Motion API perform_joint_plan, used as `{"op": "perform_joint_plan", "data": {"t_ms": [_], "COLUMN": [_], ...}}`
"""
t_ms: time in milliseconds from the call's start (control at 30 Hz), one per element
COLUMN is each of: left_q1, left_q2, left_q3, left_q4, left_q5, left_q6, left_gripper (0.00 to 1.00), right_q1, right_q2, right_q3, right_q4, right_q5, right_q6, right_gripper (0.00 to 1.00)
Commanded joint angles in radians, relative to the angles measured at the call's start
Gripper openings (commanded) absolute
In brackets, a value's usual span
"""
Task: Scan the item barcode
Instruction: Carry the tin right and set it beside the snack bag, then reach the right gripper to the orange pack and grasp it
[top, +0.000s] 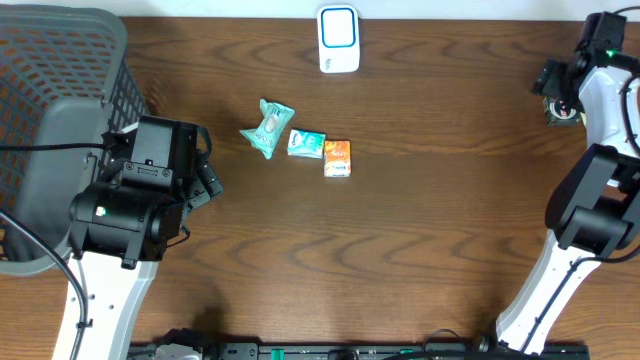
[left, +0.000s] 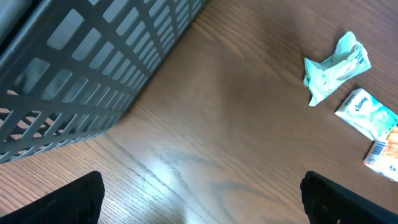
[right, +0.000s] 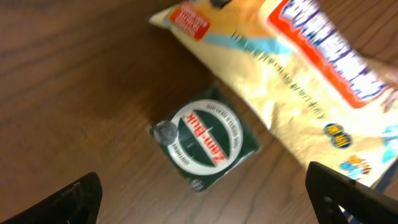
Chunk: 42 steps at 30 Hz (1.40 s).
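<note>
While the left gripper (left: 202, 208) and right gripper (right: 205, 208) are shown with jaws spread and empty, the dark green square carton with round white label (right: 205, 144) is seen just ahead, between the right jaws. Grasping is not yet done; centred closure is required next.

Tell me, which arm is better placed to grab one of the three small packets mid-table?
Left, probably. The left tool, open, is nearest the crumpled teal packet, teal-and-white tissue pack and small orange box; the right tool hangs far off.
</note>
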Motion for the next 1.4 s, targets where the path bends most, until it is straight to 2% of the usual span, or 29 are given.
{"op": "perform_joint_plan", "data": {"t_ms": [0,167,267,300,333,367,400,433,500,600,667,700,733,800,933,1000,1033,1100,1367], "left_q1": [0.005,0.005,0.005,0.005,0.005,0.005,0.005,0.005,0.005,0.005,0.005,0.005,0.005,0.005,0.005,0.005,0.005,0.005,0.005], "left_q2": [-0.001,-0.001,-0.001,-0.001,-0.001,-0.001,-0.001,-0.001,-0.001,-0.001,-0.002,-0.001,-0.001,-0.001,-0.001,-0.001,-0.001,-0.001,-0.001], "left_q3": [0.002,0.002,0.002,0.002,0.002,0.002,0.002,0.002,0.002,0.002,0.002,0.002,0.002,0.002,0.002,0.002,0.002,0.002,0.002], "left_q4": [-0.003,-0.003,-0.003,-0.003,-0.003,-0.003,-0.003,-0.003,-0.003,-0.003,-0.003,-0.003,-0.003,-0.003,-0.003,-0.003,-0.003,-0.003,-0.003], "left_q5": [-0.02,-0.02,-0.02,-0.02,-0.02,-0.02,-0.02,-0.02,-0.02,-0.02,-0.02,-0.02,-0.02,-0.02,-0.02,-0.02,-0.02,-0.02,-0.02], "left_q6": [-0.005,-0.005,-0.005,-0.005,-0.005,-0.005,-0.005,-0.005,-0.005,-0.005,-0.005,-0.005,-0.005,-0.005,-0.005,-0.005,-0.005,-0.005,-0.005], "left_gripper": [1.0,1.0,1.0,1.0,1.0,1.0,1.0,1.0,1.0,1.0,1.0,1.0,1.0,1.0,1.0,1.0,1.0,1.0,1.0], "right_q1": [0.018,0.053,0.089,0.111,0.121,0.153,0.182,0.205,0.27,0.368,0.44,0.476,0.508,0.581,0.663,0.683,0.69,0.687,0.678], "right_q2": [-0.011,-0.059,-0.084,-0.085,-0.085,-0.084,-0.083,-0.083,-0.083,-0.083,-0.083,-0.083,-0.083,-0.083,-0.082,-0.082,-0.082,-0.082,-0.082], "right_q3": [0.0,0.0,0.0,0.0,0.0,-0.001,-0.001,-0.001,-0.001,-0.018,-0.04,-0.057,-0.072,-0.12,-0.203,-0.236,-0.259,-0.289,-0.376], "right_q4": [-0.009,-0.031,-0.04,-0.05,-0.058,-0.091,-0.127,-0.158,-0.233,-0.294,-0.303,-0.294,-0.28,-0.212,-0.084,-0.045,-0.028,-0.027,0.006], "right_q5": [-0.094,-0.384,-0.698,-0.848,-0.891,-0.96,-0.959,-0.947,-0.906,-0.819,-0.754,-0.734,-0.729,-0.731,-0.729,-0.729,-0.729,-0.729,-0.733], "right_q6": [-0.005,-0.005,-0.005,-0.005,-0.005,-0.005,-0.005,-0.005,-0.006,-0.006,-0.005,-0.005,-0.005,-0.001,0.083,0.119,0.128,0.128,0.127], "right_gripper": [0.99,0.99,0.99,0.95,0.91,0.73,0.58,0.51,0.5,0.58,0.46,0.45,0.47,0.59,0.7,0.7,0.64,0.61,0.53]}}
